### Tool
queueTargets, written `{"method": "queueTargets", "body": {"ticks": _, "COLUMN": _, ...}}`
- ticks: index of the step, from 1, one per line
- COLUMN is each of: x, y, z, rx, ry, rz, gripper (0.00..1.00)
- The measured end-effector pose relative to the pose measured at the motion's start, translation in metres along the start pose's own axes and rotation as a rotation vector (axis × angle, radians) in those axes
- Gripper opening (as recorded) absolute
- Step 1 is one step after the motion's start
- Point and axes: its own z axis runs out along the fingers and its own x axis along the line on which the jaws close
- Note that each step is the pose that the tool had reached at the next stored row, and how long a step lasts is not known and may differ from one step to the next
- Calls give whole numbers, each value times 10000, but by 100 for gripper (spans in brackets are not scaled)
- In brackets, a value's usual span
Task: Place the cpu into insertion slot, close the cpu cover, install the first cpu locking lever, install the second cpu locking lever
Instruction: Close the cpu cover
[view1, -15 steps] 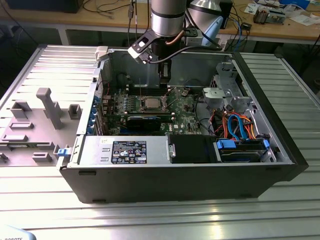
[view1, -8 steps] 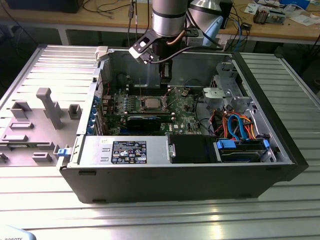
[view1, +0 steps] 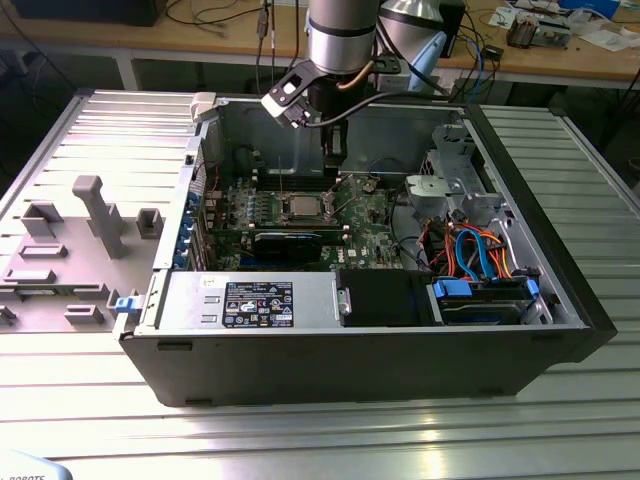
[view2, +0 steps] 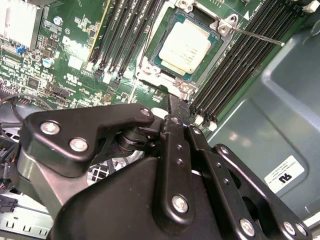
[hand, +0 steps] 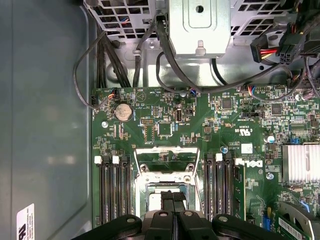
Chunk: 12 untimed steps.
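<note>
The pincer (hand: 173, 196), fingers pressed together and empty, hangs just over the edge of the insertion slot (hand: 140, 194), where the dull silver-grey cpu (view2: 186, 46) lies flat with the cpu cover (view2: 200, 78) still raised open beside it. A thin locking lever (view2: 257, 37) juts free alongside, so the cover-closing step looks to be in hand, calling for a precise push on that raised cover.
</note>
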Motion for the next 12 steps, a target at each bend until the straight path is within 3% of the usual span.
{"method": "queueTargets", "body": {"ticks": 8, "x": 2, "y": 154, "z": 10, "rx": 0, "ry": -1, "rz": 0, "gripper": 11}}
{"method": "queueTargets", "body": {"ticks": 12, "x": 3, "y": 187, "z": 14, "rx": 0, "ry": -2, "rz": 0, "gripper": 11}}
